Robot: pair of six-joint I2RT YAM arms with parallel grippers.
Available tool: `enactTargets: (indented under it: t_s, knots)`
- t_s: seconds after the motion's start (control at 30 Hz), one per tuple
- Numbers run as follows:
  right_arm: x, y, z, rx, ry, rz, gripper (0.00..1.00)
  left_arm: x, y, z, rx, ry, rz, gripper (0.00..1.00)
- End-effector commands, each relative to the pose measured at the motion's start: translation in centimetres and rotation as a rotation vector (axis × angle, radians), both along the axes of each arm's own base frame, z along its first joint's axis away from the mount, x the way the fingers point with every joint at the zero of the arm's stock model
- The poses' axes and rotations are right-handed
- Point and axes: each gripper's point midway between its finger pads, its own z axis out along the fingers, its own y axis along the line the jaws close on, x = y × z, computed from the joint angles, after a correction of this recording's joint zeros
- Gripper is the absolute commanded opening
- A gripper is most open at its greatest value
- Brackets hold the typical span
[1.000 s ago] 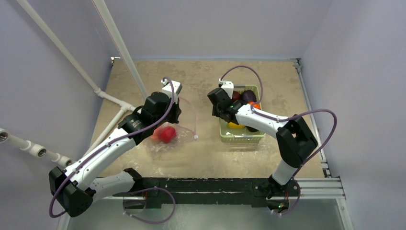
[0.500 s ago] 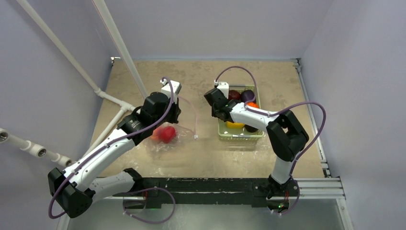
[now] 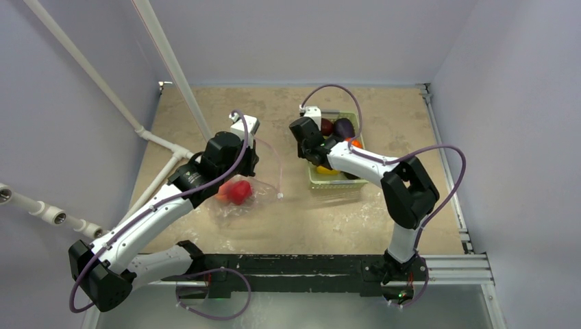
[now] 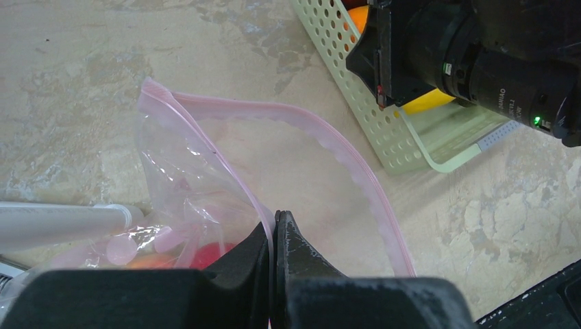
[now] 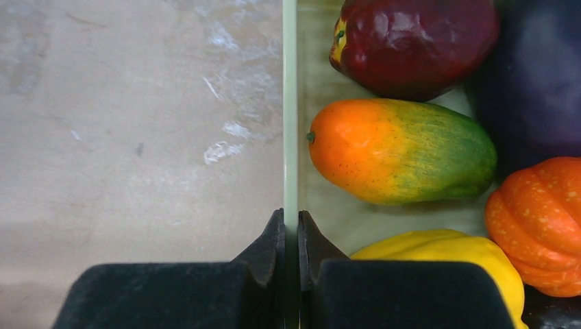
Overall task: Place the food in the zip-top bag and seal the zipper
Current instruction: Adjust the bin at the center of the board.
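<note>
The clear zip-top bag [image 3: 233, 202] lies left of centre with a red apple [image 3: 239, 192] and an orange-coloured fruit inside. My left gripper [image 4: 275, 216] is shut on one lip of the bag's mouth and holds it up. The pink zipper strip [image 4: 329, 147] curves open, and its white slider tab [image 3: 280, 196] lies on the table. My right gripper [image 5: 291, 216] is shut on the left wall [image 5: 290, 103] of the pale green basket [image 3: 334, 184]. The basket holds a dark red apple [image 5: 411, 41], an orange-green fruit [image 5: 401, 151], a pumpkin [image 5: 541, 219], a yellow pepper [image 5: 438, 257] and an eggplant [image 5: 534, 75].
White pipes [image 3: 164, 140] run along the left side beside the left arm. In the left wrist view the basket's perforated wall [image 4: 356, 89] and the right wrist [image 4: 479, 55] sit just past the bag's mouth. Walls close in the table's far and side edges.
My right gripper has dragged the basket left and a little away, toward the bag. The left arm and the bag have not moved.
</note>
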Motion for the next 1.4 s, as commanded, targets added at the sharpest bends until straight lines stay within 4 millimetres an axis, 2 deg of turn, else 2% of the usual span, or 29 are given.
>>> enactTargets:
  t_s: [0.0, 0.07, 0.17, 0.33, 0.43, 0.57, 0.7, 0.93, 1.17, 1.2, 1.3, 1.37]
  knots:
    - [2.0, 3.6, 4.3, 0.076, -0.124, 0.09, 0.0, 0.4, 0.1, 1.4, -0.017, -0.054, 0.009, 0.0]
    - [1.1, 5.0, 3.9, 0.063, -0.118, 0.132, 0.0, 0.5, 0.1, 1.4, -0.017, -0.053, 0.01, 0.0]
    - [-0.2, 6.5, 2.3, 0.026, -0.092, 0.159, 0.0, 0.5, 0.1, 1.4, -0.016, -0.053, 0.01, 0.0]
    - [-1.9, 7.4, 0.0, -0.007, -0.052, 0.173, 0.0, 0.5, 0.1, 1.5, -0.019, -0.055, 0.009, 0.0]
    - [-2.6, 7.9, 0.0, -0.004, -0.046, 0.185, 0.0, 0.4, 0.1, 1.5, -0.02, -0.055, 0.007, 0.0]
    - [-3.1, 8.2, 1.7, 0.012, -0.07, 0.167, 0.29, 0.4, 0.0, 1.5, -0.021, -0.054, 0.002, 0.0]
    - [-3.3, 7.9, 4.3, 0.054, -0.087, 0.139, 0.4, 0.4, 0.1, 1.7, -0.024, -0.06, 0.004, 0.0]
    - [-3.4, 5.9, 7.3, 0.064, -0.125, 0.055, 0.56, 0.3, 0.2, 1.8, -0.024, -0.064, 0.005, 0.0]
    - [-3.0, 2.5, 9.2, 0.054, -0.151, -0.039, 0.64, 0.3, 0.2, 1.9, -0.025, -0.065, 0.005, 0.0]
    - [-3.0, 2.1, 9.6, 0.057, -0.154, -0.049, 0.68, 0.3, 0.2, 1.9, -0.025, -0.064, 0.005, 0.0]
    - [-2.8, 0.5, 9.8, 0.058, -0.158, -0.081, 0.79, 0.3, 0.2, 1.9, -0.024, -0.064, 0.005, 0.0]
    - [-2.5, -1.0, 9.7, 0.057, -0.158, -0.107, 0.81, 0.3, 0.1, 1.8, -0.024, -0.064, 0.005, 0.0]
